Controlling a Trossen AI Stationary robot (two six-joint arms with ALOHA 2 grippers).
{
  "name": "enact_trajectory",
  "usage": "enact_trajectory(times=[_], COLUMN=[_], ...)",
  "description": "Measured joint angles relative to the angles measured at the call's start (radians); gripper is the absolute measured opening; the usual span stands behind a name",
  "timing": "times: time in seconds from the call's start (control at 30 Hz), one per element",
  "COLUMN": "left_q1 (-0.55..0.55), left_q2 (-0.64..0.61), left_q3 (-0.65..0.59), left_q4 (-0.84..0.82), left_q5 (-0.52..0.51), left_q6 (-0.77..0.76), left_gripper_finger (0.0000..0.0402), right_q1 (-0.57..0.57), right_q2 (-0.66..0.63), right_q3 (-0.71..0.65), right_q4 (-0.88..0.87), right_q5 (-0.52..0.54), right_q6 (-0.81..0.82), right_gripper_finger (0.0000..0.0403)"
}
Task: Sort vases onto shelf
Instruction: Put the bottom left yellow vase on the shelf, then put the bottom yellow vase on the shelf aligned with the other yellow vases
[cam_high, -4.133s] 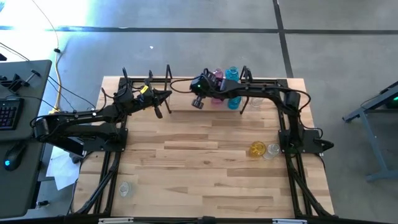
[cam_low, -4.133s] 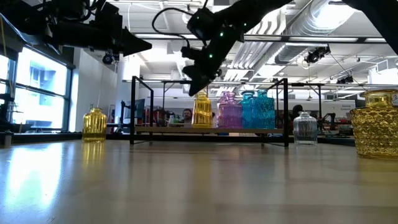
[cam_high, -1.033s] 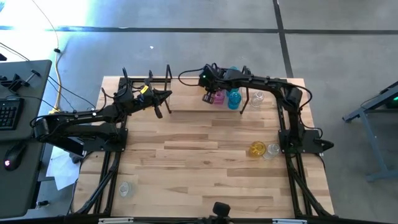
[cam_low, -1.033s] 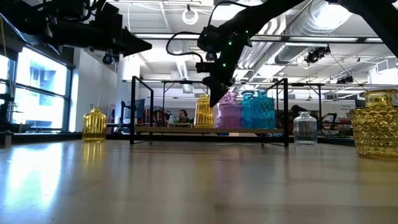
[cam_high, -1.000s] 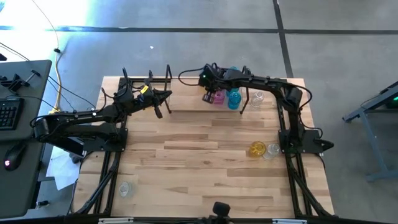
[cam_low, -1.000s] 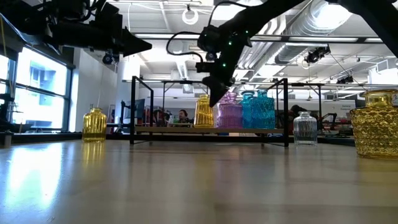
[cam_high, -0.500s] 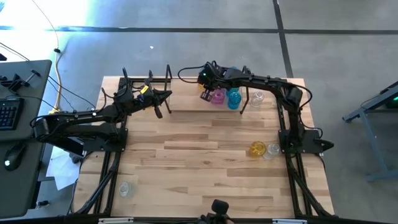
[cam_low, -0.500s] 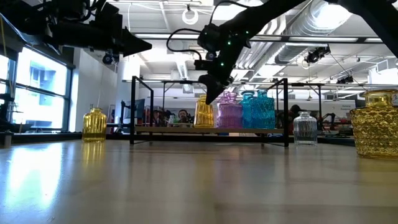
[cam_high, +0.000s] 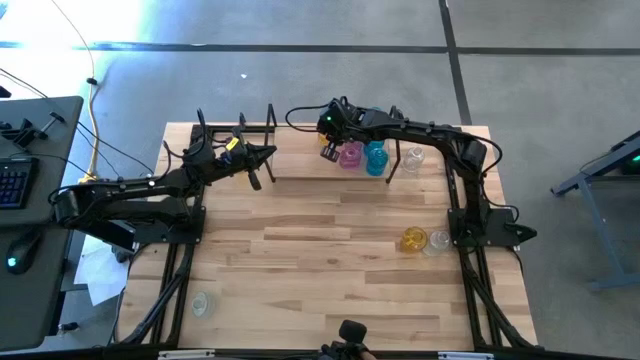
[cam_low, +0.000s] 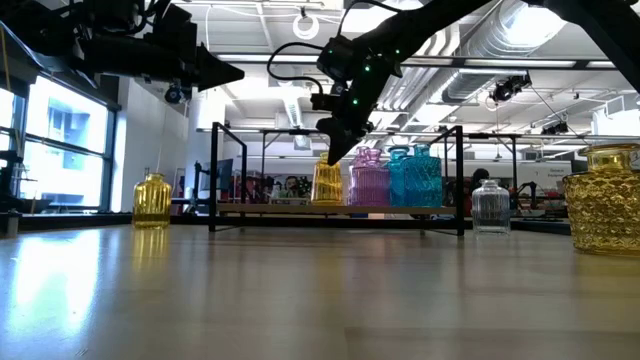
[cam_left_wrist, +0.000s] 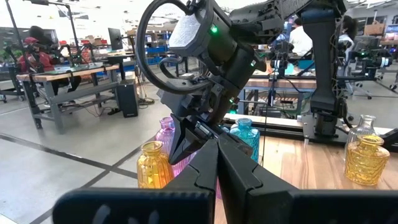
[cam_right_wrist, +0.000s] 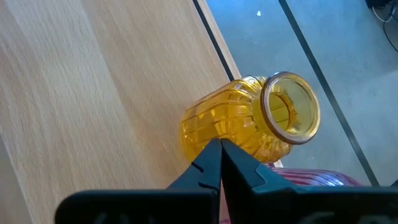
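On the shelf (cam_low: 340, 209) at the table's far edge a yellow vase (cam_low: 327, 183), two pink vases (cam_low: 368, 178) and two cyan vases (cam_low: 412, 176) stand upright in a row. My right gripper (cam_low: 332, 157) is shut and slants down over the yellow vase (cam_right_wrist: 239, 127), its tips at the vase's shoulder below the mouth (cam_right_wrist: 290, 116). My left gripper (cam_high: 270, 152) is shut and waits level in the air at the far left. Off the shelf, a clear vase (cam_low: 491, 207) and a yellow vase (cam_low: 151, 200) stand on the tabletop. My right gripper's shut fingertips (cam_right_wrist: 221, 149) stand against the side of the yellow vase's body (cam_right_wrist: 214, 127), coming slanting down from the table's right. The vase stands upright on the shelf. Whether the tips touch the glass, I cannot tell.
A yellow vase (cam_high: 414, 240) and a clear vase (cam_high: 436, 242) stand by the right arm's base. Another clear vase (cam_high: 200, 303) stands near the table's near left corner. Black shelf posts (cam_low: 215, 175) rise at the far edge. A desk with a keyboard (cam_high: 15, 180) is left of the table.
My right gripper's tip has swung a little toward the table's right, staying shut. The vases have kept their places.
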Motion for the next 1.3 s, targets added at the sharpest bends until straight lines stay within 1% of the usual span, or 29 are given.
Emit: enact_trajectory(times=[0.33,0.63,1.1,1.3], left_q1=[0.0,0.0,0.0,0.0], left_q2=[0.0,0.0,0.0,0.0], left_q3=[0.0,0.0,0.0,0.0], left_q4=[0.0,0.0,0.0,-0.001], left_q5=[0.0,0.0,0.0,0.0], left_q6=[0.0,0.0,0.0,0.0], left_gripper_finger=[0.0,0.0,0.0,0.0], right_q1=[-0.018,-0.023,-0.03,0.019], right_q2=[0.0,0.0,0.0,-0.03], right_q3=[0.0,0.0,0.0,0.0], right_q4=[0.001,0.012,0.028,0.023], right_q5=[-0.006,-0.043,-0.043,-0.041], right_q6=[0.0,0.004,-0.008,-0.061], right_gripper_finger=[0.0,0.0,0.0,0.0])
